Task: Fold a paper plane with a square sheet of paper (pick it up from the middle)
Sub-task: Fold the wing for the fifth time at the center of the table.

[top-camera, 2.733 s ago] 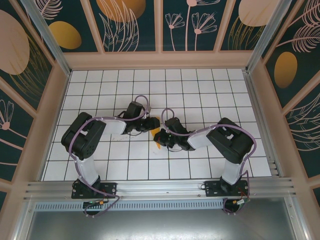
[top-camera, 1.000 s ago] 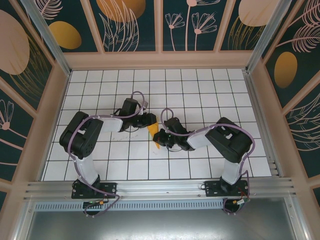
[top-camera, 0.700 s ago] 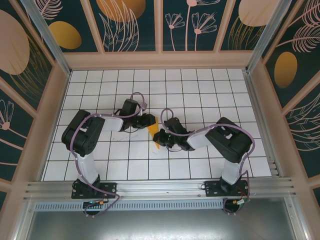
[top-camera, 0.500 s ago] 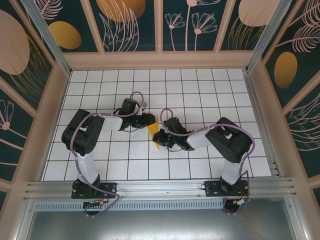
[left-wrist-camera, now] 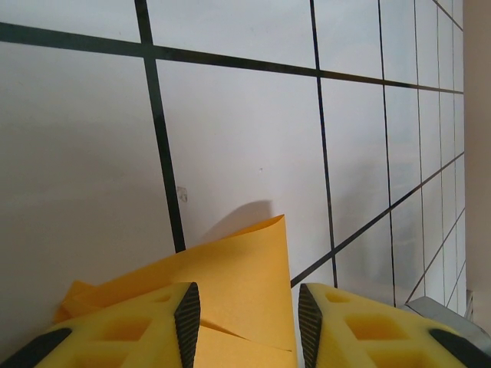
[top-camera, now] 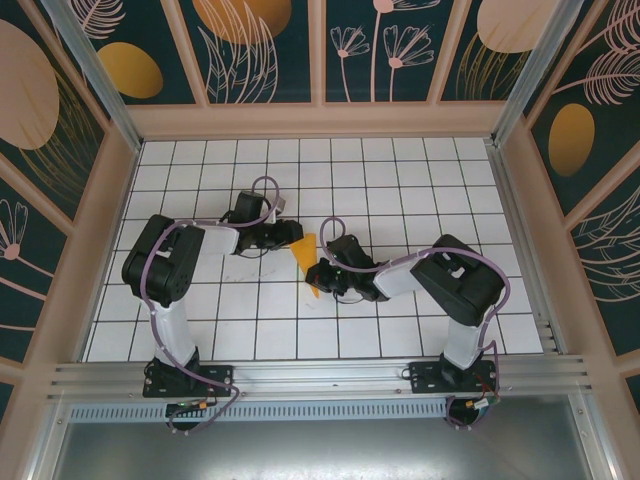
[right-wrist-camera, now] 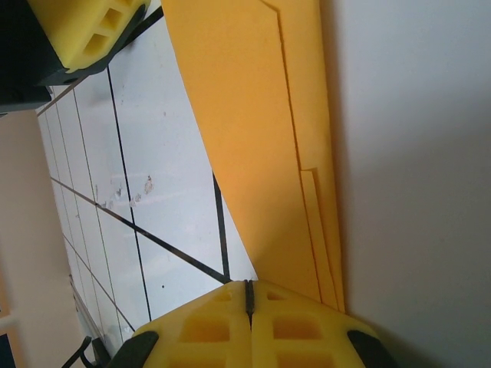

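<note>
The paper plane [top-camera: 306, 256] is a slim, folded orange-yellow piece lying on the white grid table [top-camera: 400, 190] near its middle. My left gripper [top-camera: 292, 238] reaches it from the left. In the left wrist view the left gripper [left-wrist-camera: 248, 307] is open, and a raised flap of the paper plane [left-wrist-camera: 245, 268] lies between its pads without being clamped. My right gripper [top-camera: 318, 278] rests at the paper's near end. In the right wrist view the right gripper [right-wrist-camera: 248, 287] is shut, pad against pad, and the layered paper plane [right-wrist-camera: 253, 138] runs under its right finger. A left finger [right-wrist-camera: 92, 31] shows at the top left.
Tan frame walls with dark leaf-pattern panels [top-camera: 250, 40] enclose the table on three sides. An aluminium rail [top-camera: 320, 375] carrying both arm bases runs along the near edge. Bare white tiles [top-camera: 250, 320] surround the paper.
My left gripper has pulled back a little to the left and away from the paper, its jaws slightly narrower, so more of the paper shows. The right arm has stayed put.
</note>
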Robot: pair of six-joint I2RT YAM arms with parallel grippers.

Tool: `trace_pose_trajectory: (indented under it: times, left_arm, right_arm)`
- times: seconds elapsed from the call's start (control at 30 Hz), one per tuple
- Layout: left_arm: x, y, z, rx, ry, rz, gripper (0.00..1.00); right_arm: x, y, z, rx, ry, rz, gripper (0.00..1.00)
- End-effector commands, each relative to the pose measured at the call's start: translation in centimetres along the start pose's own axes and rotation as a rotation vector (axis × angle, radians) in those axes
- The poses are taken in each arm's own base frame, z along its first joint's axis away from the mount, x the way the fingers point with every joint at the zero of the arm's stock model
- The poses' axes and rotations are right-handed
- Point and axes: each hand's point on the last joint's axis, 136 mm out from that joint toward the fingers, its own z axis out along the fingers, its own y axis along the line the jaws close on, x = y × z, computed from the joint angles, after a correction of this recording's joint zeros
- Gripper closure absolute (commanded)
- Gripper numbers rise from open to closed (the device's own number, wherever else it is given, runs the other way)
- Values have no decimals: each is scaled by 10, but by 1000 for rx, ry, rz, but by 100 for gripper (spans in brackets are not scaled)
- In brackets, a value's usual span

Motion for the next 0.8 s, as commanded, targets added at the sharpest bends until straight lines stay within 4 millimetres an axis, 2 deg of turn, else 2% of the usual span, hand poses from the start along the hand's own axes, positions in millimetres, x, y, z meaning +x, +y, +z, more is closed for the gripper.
trace_pose_trajectory:
  times: [0.0, 0.23, 0.47, 0.63, 0.77]
  left_arm:
    - [-17, 51, -5, -172, -76, -1, 58]
    - [-32, 58, -16, -178, -124, 3, 58]
    - [-51, 47, -25, -168, -169, 20, 56]
    - [-61, 31, -44, -182, -221, 32, 54]
    - [-59, 5, -61, -99, -254, 25, 54]
  right_arm:
    - [74, -122, -15, 409, 214, 106, 100]
    - [74, -120, -14, 394, 221, 98, 100]
    - [72, -112, -10, 370, 233, 73, 100]
    - [71, -108, -8, 357, 239, 57, 100]
    - [68, -105, -6, 348, 230, 53, 100]
